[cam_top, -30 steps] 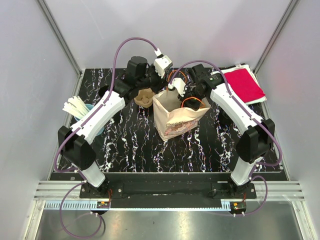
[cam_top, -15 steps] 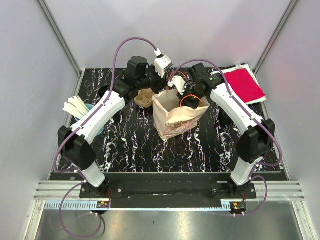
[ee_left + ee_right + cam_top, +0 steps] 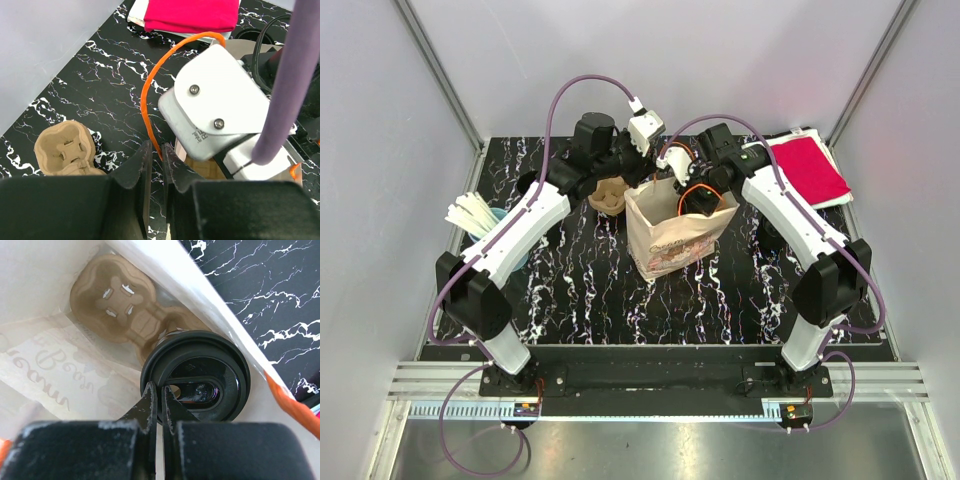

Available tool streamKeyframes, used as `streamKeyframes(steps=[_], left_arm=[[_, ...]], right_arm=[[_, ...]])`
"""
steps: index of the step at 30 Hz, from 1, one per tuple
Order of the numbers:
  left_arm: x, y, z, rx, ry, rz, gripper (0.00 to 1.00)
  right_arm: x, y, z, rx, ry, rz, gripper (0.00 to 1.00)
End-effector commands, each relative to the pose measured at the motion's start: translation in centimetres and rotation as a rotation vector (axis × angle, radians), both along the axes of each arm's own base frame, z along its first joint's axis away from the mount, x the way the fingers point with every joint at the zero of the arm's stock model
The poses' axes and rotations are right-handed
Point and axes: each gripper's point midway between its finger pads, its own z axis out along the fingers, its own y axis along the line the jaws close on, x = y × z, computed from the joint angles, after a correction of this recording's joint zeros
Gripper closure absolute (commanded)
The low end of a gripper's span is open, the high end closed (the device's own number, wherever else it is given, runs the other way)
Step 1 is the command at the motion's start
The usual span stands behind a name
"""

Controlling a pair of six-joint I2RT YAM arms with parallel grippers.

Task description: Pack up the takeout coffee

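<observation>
Now coffee cup [image 3: 225,365] is just under right gripper [image 3: 158,395] inside bag [image 3: 665,240], orange handle [image 3: 150,95] is clamped by left gripper [image 3: 157,165]; seating in tray [image 3: 115,305], then release, is judged needed.

The white-and-black left arm [image 3: 520,225] rises from its base at the near edge and reaches forward and inward, elbow bent, its wrist turned toward the middle. The left gripper [image 3: 156,152] has its two black fingers [image 3: 140,165] drawn close, only a narrow slit between them, nipping a thin orange handle loop [image 3: 145,100] that runs down into the slit. The white-and-black right arm [image 3: 790,215] mirrors it: it leans forward and inward, and its forearm slopes down toward the centre. The right gripper [image 3: 159,392] points steeply downward, with both black fingers [image 3: 149,400] pressed flat together and nothing between them. Seen from above, the two wrists sit close – almost facing each other.
</observation>
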Motion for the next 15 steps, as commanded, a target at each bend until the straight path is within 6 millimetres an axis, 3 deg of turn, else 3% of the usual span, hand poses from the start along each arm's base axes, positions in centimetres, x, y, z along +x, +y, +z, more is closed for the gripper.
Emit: streamKeyframes(steps=[1, 15], left_arm=[[-0.3, -0.6, 2.3, -0.049, -0.053, -0.024, 0.85], [-0.4, -0.9, 2.0, -0.046, -0.049, -0.030, 0.86]], right_arm=[[1.0, 0.5, 3.2, 0.050, -0.082, -0.048, 1.00], [2.7, 1.0, 5.3, 0.101, -0.121, -0.146, 1.00]])
